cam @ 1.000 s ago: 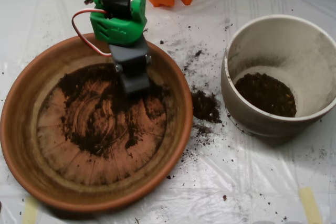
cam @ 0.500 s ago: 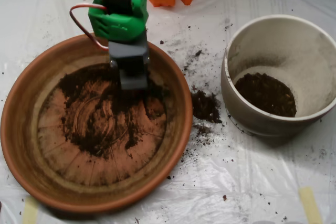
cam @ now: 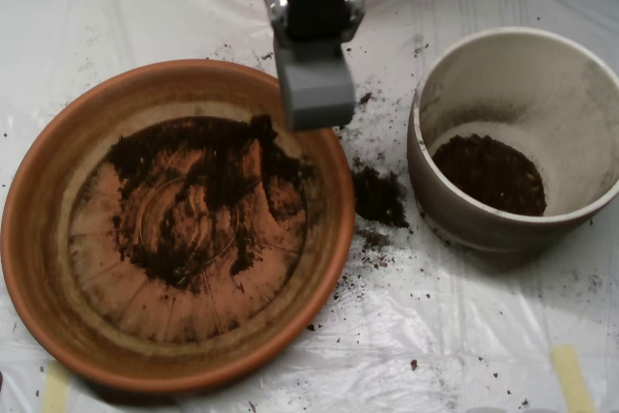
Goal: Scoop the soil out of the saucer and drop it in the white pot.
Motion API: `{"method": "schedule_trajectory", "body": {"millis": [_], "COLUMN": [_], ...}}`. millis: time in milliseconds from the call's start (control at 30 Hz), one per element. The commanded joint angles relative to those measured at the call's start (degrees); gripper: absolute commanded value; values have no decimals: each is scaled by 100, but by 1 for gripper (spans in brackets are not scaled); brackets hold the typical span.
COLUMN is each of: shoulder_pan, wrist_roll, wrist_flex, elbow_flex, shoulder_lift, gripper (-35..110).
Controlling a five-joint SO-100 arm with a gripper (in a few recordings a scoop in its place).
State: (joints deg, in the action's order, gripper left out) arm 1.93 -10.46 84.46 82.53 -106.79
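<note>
— So, the soil (cam: 198, 202): where does it sit?

— Mostly on the base of the saucer (cam: 44, 268), left of centre frame. Dark clumps in the upper half of the dish, thin smears running down toward the middle. More of it already lies in the bottom of the white pot (cam: 455, 215), at right. A spilled heap (cam: 377, 195) rests on the plastic sheet (cam: 464, 336) between the two vessels, with loose crumbs scattered around it.

— And the scoop?

— The scoop (cam: 316, 94) hangs at upper centre, over the saucer's upper right rim and the sheet just beyond it. It is clear of the dish floor, not touching the soil there. The grey shell reads as one closed block from above; the halves are pressed together, but whether any soil is inside, I cannot tell.

— Why hold it there?

— My guess: it sits on the line from dish to pot, so this looks like the carry step. The pot stands just beside the saucer, likely to keep that trip short. The heap between them suggests the crossing is where soil gets lost.

— Soil relative to the scoop, then?

— The saucer's soil lies below and left of it in frame; the nearest clump is just under its lower left edge. The pot's soil is well to its right and lower.

— Anything else?

— Yellow tape strips (cam: 571, 374) at the sheet's edges.
</note>
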Motion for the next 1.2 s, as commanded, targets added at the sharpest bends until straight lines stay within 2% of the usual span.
{"method": "schedule_trajectory", "body": {"millis": [0, 100, 400, 500, 600, 667, 1167], "shoulder_pan": [-554, -1107, -2558, -2646, -2698, -2689, -2338], "wrist_roll": [-26, 0, -404, -378, -448, -439, -255], "wrist_flex": [369, 466, -132, -211, -167, -193, -185], "elbow_flex": [-1274, -1661, -1679, -1714, -1582, -1424, -712], "shoulder_lift": [-141, 114, 861, 1020, 1090, 1055, -281], "gripper": [-1, -1, -1, 2, 32, 39, 37]}}
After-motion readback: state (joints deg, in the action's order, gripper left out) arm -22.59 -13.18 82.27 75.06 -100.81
